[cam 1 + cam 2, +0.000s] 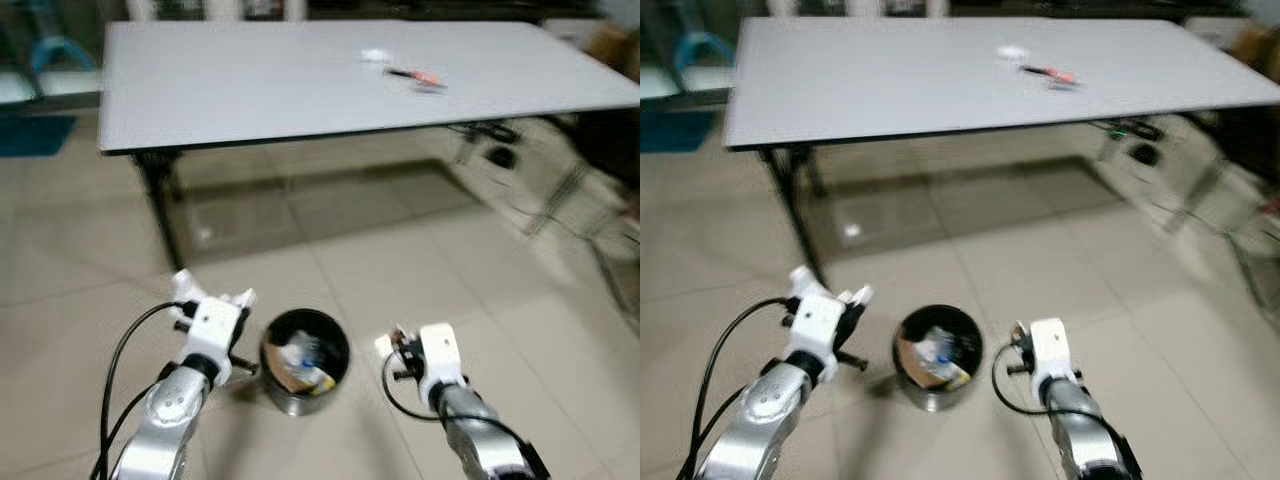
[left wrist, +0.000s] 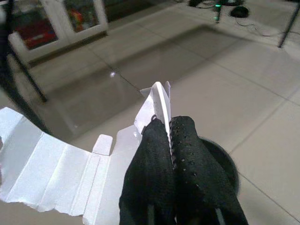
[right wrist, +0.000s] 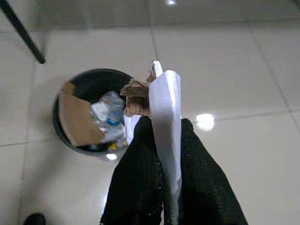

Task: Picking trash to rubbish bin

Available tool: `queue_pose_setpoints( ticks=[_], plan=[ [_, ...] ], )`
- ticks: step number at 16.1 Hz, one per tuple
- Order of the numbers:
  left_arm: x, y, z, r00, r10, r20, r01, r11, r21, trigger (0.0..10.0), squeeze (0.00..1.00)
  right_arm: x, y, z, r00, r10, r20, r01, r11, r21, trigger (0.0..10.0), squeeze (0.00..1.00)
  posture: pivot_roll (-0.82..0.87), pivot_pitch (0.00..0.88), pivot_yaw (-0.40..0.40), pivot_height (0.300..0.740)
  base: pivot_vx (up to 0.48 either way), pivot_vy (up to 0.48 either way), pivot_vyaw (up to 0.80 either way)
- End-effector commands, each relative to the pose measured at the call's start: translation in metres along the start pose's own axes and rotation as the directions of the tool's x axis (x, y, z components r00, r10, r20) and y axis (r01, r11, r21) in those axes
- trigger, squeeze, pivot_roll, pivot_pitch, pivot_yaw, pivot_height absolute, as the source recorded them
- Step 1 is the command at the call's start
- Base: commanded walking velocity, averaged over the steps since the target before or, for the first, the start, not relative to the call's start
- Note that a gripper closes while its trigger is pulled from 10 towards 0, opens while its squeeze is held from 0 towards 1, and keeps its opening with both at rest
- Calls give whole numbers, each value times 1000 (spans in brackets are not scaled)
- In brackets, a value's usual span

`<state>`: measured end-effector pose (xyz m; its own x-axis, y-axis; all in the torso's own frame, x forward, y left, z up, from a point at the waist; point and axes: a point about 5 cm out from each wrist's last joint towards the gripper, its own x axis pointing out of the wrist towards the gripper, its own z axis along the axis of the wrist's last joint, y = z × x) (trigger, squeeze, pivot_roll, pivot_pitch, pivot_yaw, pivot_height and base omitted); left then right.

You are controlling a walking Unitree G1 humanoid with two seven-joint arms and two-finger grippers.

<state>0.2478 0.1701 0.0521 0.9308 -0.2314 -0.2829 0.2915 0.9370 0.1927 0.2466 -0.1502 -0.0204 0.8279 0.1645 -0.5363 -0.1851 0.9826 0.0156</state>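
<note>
Glossy floor tiles (image 1: pixel 420 270), metal bin (image 1: pixel 304 362)

A round dark rubbish bin (image 1: pixel 305 362) stands upright on the tiled floor, holding brown cardboard (image 3: pixel 77 117) and what looks like crumpled plastic (image 3: pixel 108 112).

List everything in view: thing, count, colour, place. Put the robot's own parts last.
Rubbish bin: one, dark, on the tiled floor between the two arms, holding cardboard and mixed scraps.
Table: one, grey top, black legs, beyond the bin.
Pen-like items: a few, red and black, on the table's far right part; blurred.
White scrap: one, on the table by those items.
Cables: black, on the floor under the table's right end.
Flattened carton: one, white, held in the left gripper.
Paper trash: one, white with brown, held in the right gripper.
Left gripper: jaws shut on the carton, left of the bin.
Right gripper: jaws shut on the paper, right of the bin.
</note>
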Motion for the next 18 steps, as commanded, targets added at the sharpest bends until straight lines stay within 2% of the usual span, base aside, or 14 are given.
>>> queue_pose_setpoints(
  ticks=[1, 6, 13, 16, 18],
  plan=[
    [-1, 0, -3, 1000, -9, -12, 9, 1000, 5, 10000, 0, 0, 1, 0, 1000, 3, 2, -3, 1000, -7, 10000, 0, 3, 38, -72, 740, 379, 0, 0],
    [-1, 3, -4, 999, -26, -21, 27, 999, 20, 10000, 0, -1, 3, -4, 1000, -5, -1, 5, 1000, 2, 10000, 0, 9, 38, -63, 740, 378, 0, 0],
    [0, -4, -8, 998, -58, -34, 59, 998, 14, 10000, 0, -6, -2, -9, 1000, -6, -13, 6, 1000, -14, 10000, 0, -13, 41, -67, 740, 371, 0, 0],
    [0, -6, -13, 996, -65, -57, 66, 998, 20, 10000, 0, -6, -2, -9, 1000, 19, -17, -20, 999, -31, 10000, 0, -13, 37, -78, 740, 0, 0, 0],
    [-6, -7, -15, 995, -76, -68, 80, 995, 59, 10000, 0, 1, 4, -6, 997, 61, -37, -64, 994, -87, 10000, 0, 0, 46, -93, 740, 0, 0, 0]
  ],
)
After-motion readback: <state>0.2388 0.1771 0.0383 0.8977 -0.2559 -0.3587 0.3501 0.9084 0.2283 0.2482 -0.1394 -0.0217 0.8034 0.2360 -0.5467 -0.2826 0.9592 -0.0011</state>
